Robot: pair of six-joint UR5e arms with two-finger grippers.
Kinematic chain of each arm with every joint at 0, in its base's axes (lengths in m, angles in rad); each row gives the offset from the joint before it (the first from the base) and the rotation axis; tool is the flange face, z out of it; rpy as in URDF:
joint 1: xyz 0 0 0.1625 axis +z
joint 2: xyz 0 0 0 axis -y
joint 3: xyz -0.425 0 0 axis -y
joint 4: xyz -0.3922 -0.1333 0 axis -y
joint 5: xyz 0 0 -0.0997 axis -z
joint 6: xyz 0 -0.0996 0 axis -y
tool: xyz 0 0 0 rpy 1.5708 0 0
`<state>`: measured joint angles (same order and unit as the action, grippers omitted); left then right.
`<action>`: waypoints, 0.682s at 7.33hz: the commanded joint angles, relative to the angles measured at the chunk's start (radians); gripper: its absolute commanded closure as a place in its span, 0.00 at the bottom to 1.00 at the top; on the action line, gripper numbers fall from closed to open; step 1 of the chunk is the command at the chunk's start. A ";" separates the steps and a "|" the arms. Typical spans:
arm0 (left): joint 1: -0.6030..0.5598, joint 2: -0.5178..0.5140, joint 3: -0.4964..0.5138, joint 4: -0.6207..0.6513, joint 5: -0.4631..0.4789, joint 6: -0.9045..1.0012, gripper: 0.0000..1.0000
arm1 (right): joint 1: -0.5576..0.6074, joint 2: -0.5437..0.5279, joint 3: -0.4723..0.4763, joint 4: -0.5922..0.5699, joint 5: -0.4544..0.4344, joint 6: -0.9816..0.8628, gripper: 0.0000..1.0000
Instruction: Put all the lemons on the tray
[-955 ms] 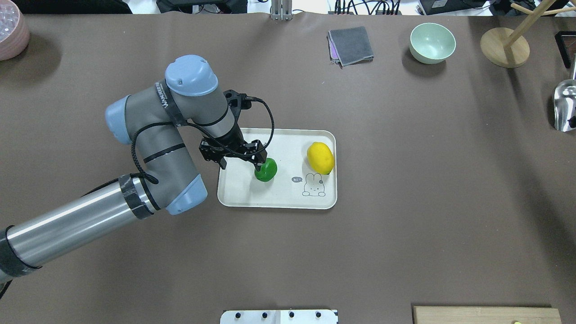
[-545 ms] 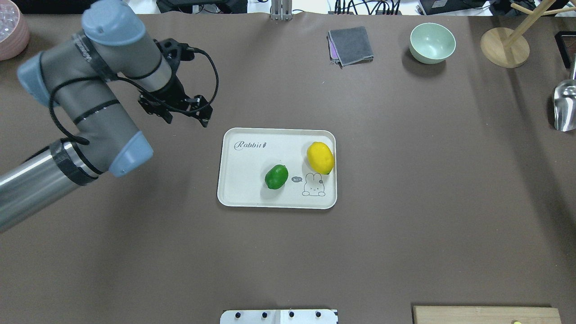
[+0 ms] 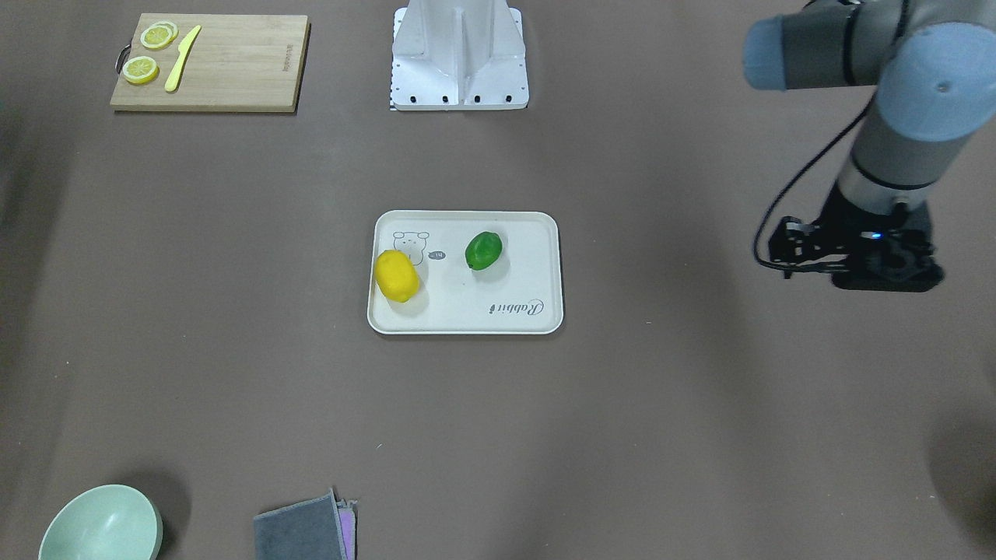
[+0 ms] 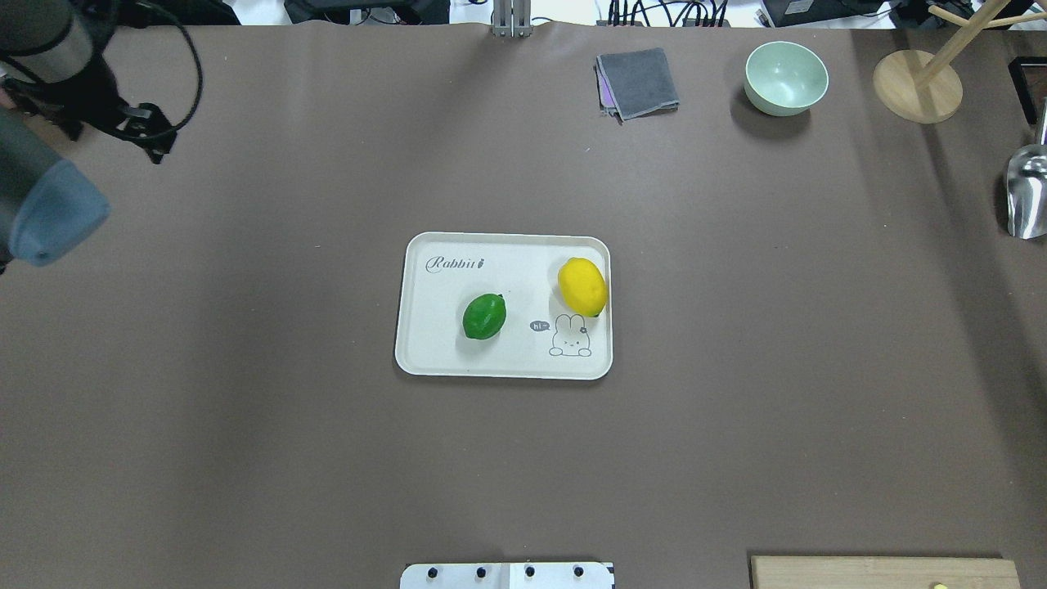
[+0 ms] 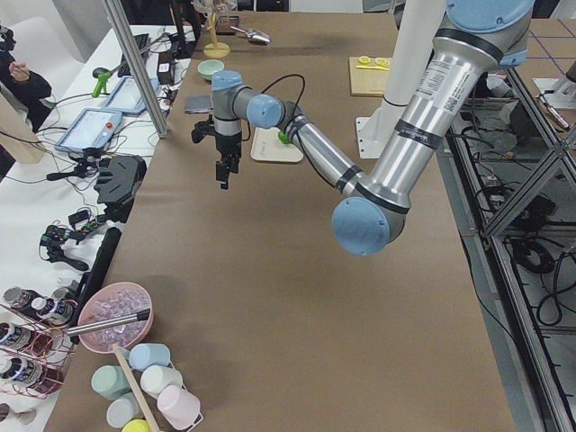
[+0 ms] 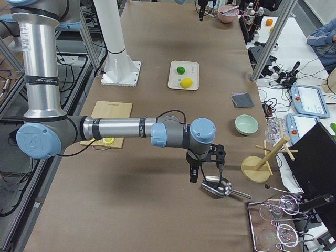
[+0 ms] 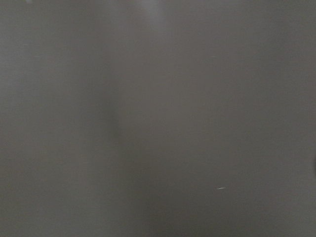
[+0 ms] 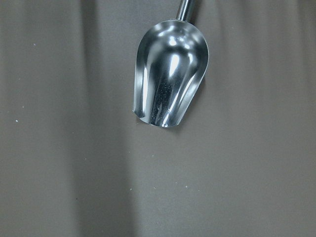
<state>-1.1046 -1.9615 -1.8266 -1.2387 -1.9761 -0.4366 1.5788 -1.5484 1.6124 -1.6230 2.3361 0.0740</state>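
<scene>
The cream tray [image 4: 425,360] lies mid-table, also in the front view [image 3: 537,233]. The green lemon [image 4: 484,316] lies free at its middle and the yellow lemon [image 4: 582,286] by its right rim above the drawing; both show in the front view, green [image 3: 483,250] and yellow [image 3: 397,275]. My left gripper [image 4: 123,131] hangs open and empty over bare table far to the tray's left, also seen from the front [image 3: 856,268]. My right gripper [image 6: 192,167] shows only from the side, above a metal scoop [image 8: 170,81]; it is empty, but I cannot tell whether it is open or closed.
A wooden cutting board [image 3: 233,66] with lemon slices [image 3: 144,68] and a yellow knife [image 3: 183,68] sits near the robot base [image 3: 459,58]. A green bowl [image 4: 786,78], a grey cloth [image 4: 638,82] and a wooden stand [image 4: 916,86] line the far edge.
My left gripper let go of the green lemon on the tray and swung away to the far left. The green lemon rolled a little and now rests free.
</scene>
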 commanded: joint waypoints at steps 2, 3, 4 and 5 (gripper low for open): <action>-0.206 0.221 0.001 -0.004 -0.009 0.151 0.02 | 0.003 -0.015 0.000 0.000 0.003 0.001 0.00; -0.271 0.295 0.019 -0.062 -0.173 0.151 0.02 | 0.003 -0.021 -0.003 0.002 0.002 0.001 0.00; -0.317 0.368 0.058 -0.194 -0.293 0.147 0.02 | 0.003 -0.027 -0.003 0.000 0.002 0.001 0.00; -0.371 0.439 0.059 -0.305 -0.317 0.151 0.02 | 0.003 -0.036 -0.003 -0.001 0.008 0.001 0.00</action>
<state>-1.4083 -1.6119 -1.7839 -1.4091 -2.2145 -0.2903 1.5816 -1.5743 1.6096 -1.6230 2.3394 0.0752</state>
